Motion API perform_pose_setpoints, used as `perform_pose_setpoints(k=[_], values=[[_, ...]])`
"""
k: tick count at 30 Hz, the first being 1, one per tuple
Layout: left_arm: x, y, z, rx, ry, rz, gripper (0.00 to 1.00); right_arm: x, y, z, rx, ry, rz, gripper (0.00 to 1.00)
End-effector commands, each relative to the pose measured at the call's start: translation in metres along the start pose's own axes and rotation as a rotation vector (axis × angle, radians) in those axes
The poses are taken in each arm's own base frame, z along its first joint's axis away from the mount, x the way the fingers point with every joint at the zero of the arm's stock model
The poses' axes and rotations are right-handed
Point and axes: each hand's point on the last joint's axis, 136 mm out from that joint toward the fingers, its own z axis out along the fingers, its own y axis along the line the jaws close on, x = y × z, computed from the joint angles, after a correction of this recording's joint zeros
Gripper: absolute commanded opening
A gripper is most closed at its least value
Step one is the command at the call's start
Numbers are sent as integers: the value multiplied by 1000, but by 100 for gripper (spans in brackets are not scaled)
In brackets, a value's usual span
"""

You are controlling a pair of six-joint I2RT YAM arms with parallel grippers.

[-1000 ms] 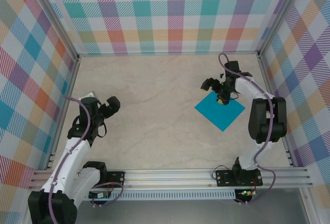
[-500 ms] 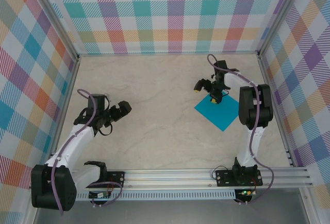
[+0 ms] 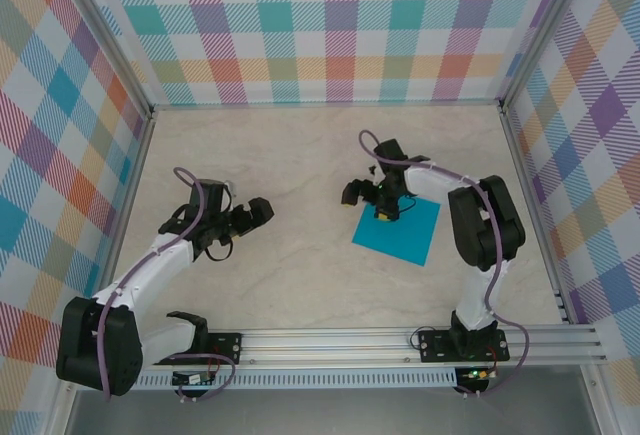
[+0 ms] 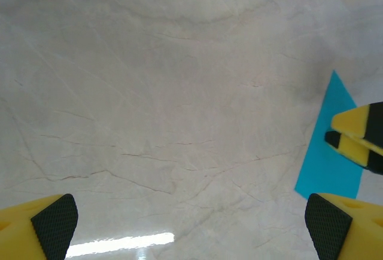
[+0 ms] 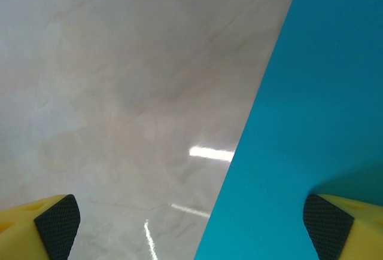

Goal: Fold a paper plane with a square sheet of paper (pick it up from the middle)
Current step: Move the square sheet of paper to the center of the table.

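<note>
One thin, plain teal-blue square sheet of paper (image 3: 402, 235) is lying flat on a pale, glossy, marble-veined table (image 3: 300, 155), right of centre and turned slightly askew. Two white-and-black robot arms are reaching in from a ribbed aluminium rail (image 3: 330, 340) at the near edge, each trailing a purple cable.

The right gripper (image 3: 367, 205), made of black blocks with yellow fingertips, is sitting at the sheet's far left corner with its two jaws spread wide and holding nothing. In the right wrist view (image 5: 191, 230), one textured black pad is hanging over the blue paper (image 5: 311, 122) and the other over bare stone, with the sheet's straight edge running between them. Whether the pad is touching the paper is hard to make out.

The left gripper (image 3: 262, 211) is hovering over bare table, well apart from the sheet, its two jaws also standing fully apart and empty (image 4: 191, 230). In its wrist view, the sheet (image 4: 332, 146) is showing as a narrow blue wedge, partly hidden by a yellow finger of the right gripper (image 4: 359, 140).

Pastel plaid walls (image 3: 330, 25) are enclosing three sides.
</note>
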Motion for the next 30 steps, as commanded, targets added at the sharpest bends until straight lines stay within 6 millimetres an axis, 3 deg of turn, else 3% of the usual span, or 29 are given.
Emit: perform_pose_setpoints(k=[1,5,8,13,16,19,22,30], values=[[5,-9,6,36,-4,-12,100,50,9,28,1,138,56,100],[14,-11,10,40,-4,-12,100,58,43,25,3,122,-29,100],[18,-16,12,59,-5,-9,100,42,56,-1,26,23,-116,100],[19,-26,13,89,-10,0,100,11,28,-56,229,-263,-187,100],[20,-32,16,110,-14,-4,100,14,11,-65,269,-285,-157,100],[22,-35,22,111,0,-7,100,23,-5,-58,299,-209,-113,100],[26,-41,28,118,15,-8,100,31,-4,-42,225,-165,-96,100],[27,-43,30,96,12,25,100,37,-9,-12,219,-74,-83,97]])
